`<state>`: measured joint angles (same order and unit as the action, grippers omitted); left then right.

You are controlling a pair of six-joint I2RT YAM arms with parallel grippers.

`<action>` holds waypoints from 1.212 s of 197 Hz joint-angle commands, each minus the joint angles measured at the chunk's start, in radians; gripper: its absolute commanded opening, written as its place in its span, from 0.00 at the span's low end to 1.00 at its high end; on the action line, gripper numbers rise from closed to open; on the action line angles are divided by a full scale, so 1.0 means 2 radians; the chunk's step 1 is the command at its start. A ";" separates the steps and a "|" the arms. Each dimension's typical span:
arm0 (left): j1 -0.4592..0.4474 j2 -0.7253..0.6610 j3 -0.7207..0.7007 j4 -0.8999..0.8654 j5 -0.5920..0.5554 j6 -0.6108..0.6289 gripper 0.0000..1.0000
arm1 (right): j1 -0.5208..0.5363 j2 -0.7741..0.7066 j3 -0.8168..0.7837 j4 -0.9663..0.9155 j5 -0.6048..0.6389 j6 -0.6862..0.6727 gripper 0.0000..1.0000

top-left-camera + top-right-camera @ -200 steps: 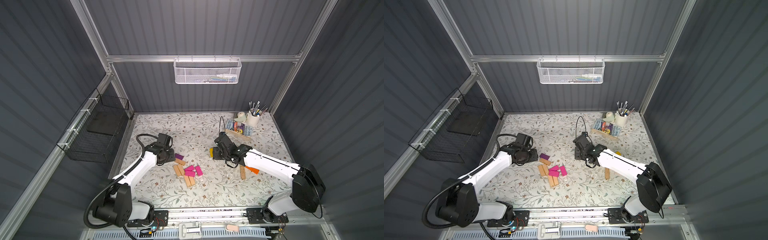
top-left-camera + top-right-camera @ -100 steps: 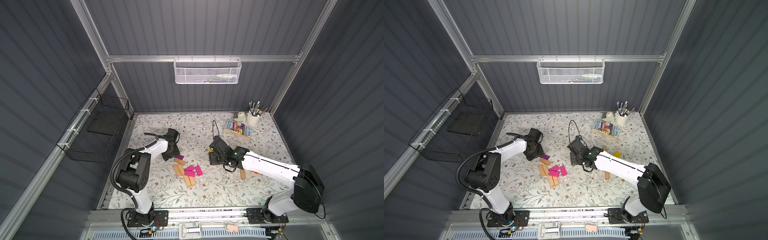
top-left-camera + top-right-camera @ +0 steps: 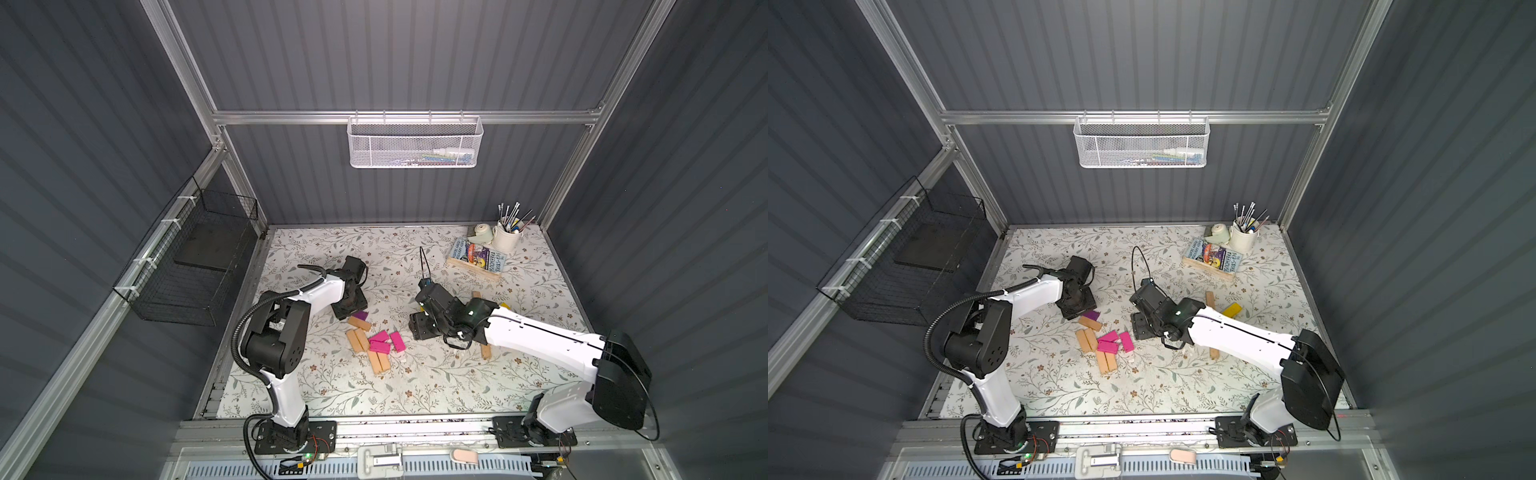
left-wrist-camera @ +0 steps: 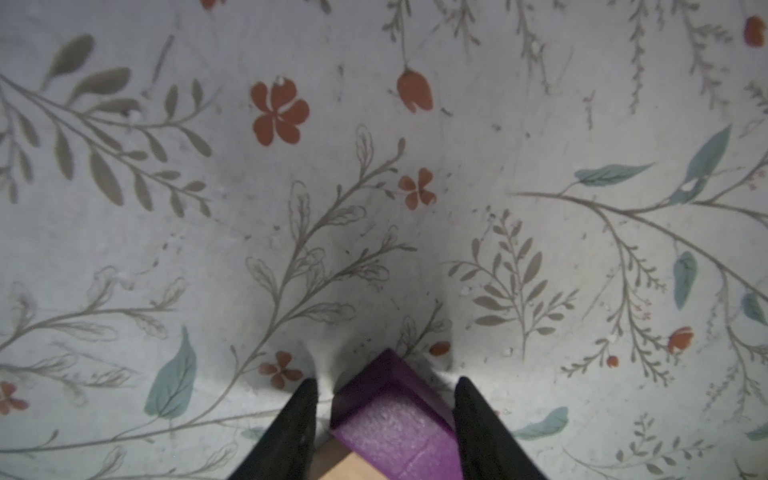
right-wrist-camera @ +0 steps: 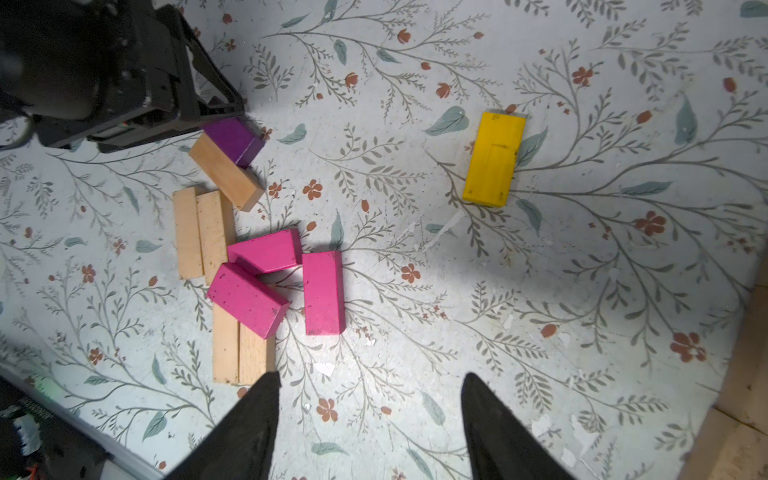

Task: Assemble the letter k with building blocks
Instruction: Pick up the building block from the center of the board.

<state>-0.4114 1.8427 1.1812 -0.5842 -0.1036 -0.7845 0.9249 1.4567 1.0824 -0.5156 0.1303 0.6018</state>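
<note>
The building blocks lie in a loose cluster mid-table: three magenta blocks (image 5: pixel 323 293) (image 3: pixel 380 338), two pairs of tan blocks (image 5: pixel 201 235) (image 3: pixel 380 361), and a purple block (image 4: pixel 395 419) (image 3: pixel 362 316) (image 5: pixel 235 139) resting against a tan block (image 5: pixel 226 172). My left gripper (image 4: pixel 384 380) (image 3: pixel 353 309) is low at the table and open, its fingers either side of the purple block with a thin gap on one side. My right gripper (image 5: pixel 370 376) (image 3: pixel 417 332) hovers open and empty to the right of the magenta blocks. A yellow block (image 5: pixel 493 160) (image 3: pixel 1231 309) lies apart, further right.
Two more tan blocks (image 3: pixel 1209 300) (image 3: pixel 1214 353) lie by my right forearm. A wooden book tray (image 3: pixel 473 266), a white cup of brushes (image 3: pixel 505 237) and a tape roll (image 3: pixel 482 230) stand at the back right. A black wire basket (image 3: pixel 187 266) hangs on the left wall.
My left arm swung its elbow round and its gripper shifted right onto the purple block, jaws narrowing. My right gripper moved left and nearer, toward the magenta blocks, and opened wider.
</note>
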 commanded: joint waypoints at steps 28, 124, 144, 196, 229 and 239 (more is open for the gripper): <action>-0.007 0.016 0.017 -0.014 0.010 -0.010 0.46 | 0.007 -0.025 -0.013 -0.008 -0.010 0.012 0.70; -0.012 0.062 0.063 0.017 0.046 0.021 0.44 | 0.007 -0.038 -0.022 -0.006 0.003 0.020 0.71; -0.022 0.043 0.058 0.002 0.020 0.020 0.46 | 0.007 -0.043 -0.028 -0.005 0.008 0.025 0.72; -0.057 -0.012 0.023 -0.041 -0.041 -0.004 0.56 | 0.007 -0.068 -0.043 0.016 0.000 0.027 0.77; -0.066 0.010 0.039 -0.051 -0.050 0.014 0.56 | 0.008 -0.082 -0.050 0.026 0.001 0.026 0.81; -0.068 0.019 0.045 -0.055 -0.052 0.019 0.54 | 0.007 -0.083 -0.050 0.024 0.002 0.026 0.82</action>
<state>-0.5430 1.8431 1.2373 -0.6357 -0.1692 -0.7753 0.9352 1.3075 0.9947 -0.4789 0.1268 0.6510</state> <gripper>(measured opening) 0.554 0.812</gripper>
